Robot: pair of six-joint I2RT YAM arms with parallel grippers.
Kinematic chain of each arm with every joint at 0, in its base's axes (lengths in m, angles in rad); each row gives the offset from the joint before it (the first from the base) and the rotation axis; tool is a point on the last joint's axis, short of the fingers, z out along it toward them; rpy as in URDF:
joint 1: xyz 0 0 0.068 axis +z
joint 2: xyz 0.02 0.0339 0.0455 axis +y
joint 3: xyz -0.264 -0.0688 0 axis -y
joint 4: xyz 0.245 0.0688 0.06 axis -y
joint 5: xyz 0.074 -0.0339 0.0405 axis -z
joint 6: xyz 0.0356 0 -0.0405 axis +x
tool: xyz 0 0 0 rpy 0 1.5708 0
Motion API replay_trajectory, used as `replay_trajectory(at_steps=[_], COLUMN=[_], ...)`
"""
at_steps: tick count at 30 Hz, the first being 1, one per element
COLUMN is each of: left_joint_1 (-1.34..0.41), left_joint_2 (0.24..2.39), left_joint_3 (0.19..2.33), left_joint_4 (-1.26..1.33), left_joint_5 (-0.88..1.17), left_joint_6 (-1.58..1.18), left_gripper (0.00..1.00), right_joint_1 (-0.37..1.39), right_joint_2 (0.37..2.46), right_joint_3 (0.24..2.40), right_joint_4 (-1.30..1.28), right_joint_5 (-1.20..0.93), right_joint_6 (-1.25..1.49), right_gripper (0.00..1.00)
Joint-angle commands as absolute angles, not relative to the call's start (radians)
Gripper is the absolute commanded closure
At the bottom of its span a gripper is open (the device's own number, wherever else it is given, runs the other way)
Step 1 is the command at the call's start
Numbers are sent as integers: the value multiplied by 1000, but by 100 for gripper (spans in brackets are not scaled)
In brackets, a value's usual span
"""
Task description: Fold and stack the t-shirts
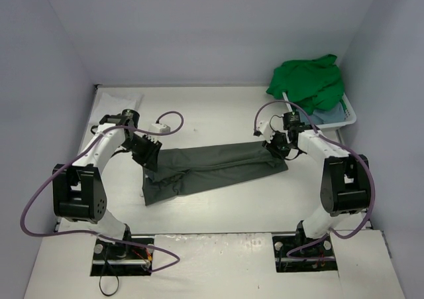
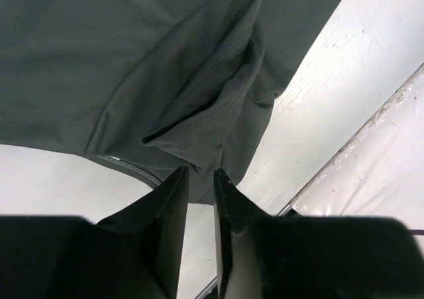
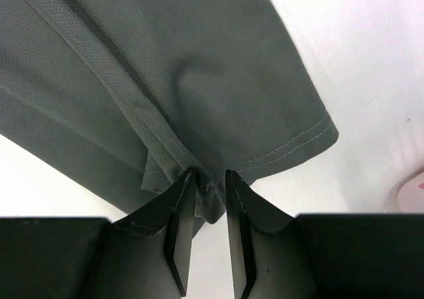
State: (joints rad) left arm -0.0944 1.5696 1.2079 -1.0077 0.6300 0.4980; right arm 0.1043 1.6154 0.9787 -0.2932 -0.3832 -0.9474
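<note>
A dark grey-olive t-shirt [image 1: 212, 170] lies on the white table, folded into a long strip running from left to right. My left gripper [image 1: 149, 158] is at the strip's left end. In the left wrist view its jaws [image 2: 201, 173] stand a little apart, with the shirt's [image 2: 132, 67] edge lying between the tips. My right gripper [image 1: 275, 152] is at the right end. Its jaws [image 3: 210, 174] are also slightly apart, with a loose bunched corner of the shirt [image 3: 199, 67] between them. A bright green t-shirt [image 1: 308, 80] is heaped over a light blue one [image 1: 328, 117].
The green and blue shirts sit in a white plastic basket [image 1: 349, 113] at the back right corner. A flat white cloth [image 1: 126, 101], hard to tell from the table, lies at the back left. Grey walls close off three sides. A table seam [image 2: 371, 133] runs near my left gripper.
</note>
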Motion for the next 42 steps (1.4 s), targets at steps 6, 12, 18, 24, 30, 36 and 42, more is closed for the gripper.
replay_trajectory(at_steps=[6, 12, 18, 24, 30, 36, 42], left_joint_1=[-95, -97, -126, -187, -238, -285, -313], left_joint_2=[1586, 1624, 1646, 1681, 1719, 1766, 1805], left_joint_3=[1327, 1348, 1358, 1333, 1283, 1256, 1233], left_joint_4=[-989, -965, -928, -908, -896, -896, -908], left_joint_5=[661, 693, 693, 652, 611, 580, 555], left_joint_6=[448, 404, 364, 359, 373, 390, 407], left_gripper=[95, 99, 100, 100, 100, 100, 100], right_joint_1=[101, 110, 126, 135, 147, 152, 153], right_joint_2=[1592, 1551, 1563, 1646, 1680, 1677, 1684], right_joint_3=[1123, 1131, 1143, 1158, 1131, 1083, 1039], right_joint_4=[-377, -411, -408, -393, -382, -382, -382], right_joint_5=[-411, -430, -469, -521, -509, -476, -469], right_joint_6=[-922, -894, -842, -812, -822, -848, -870], right_gripper=[75, 67, 84, 98, 99, 99, 99])
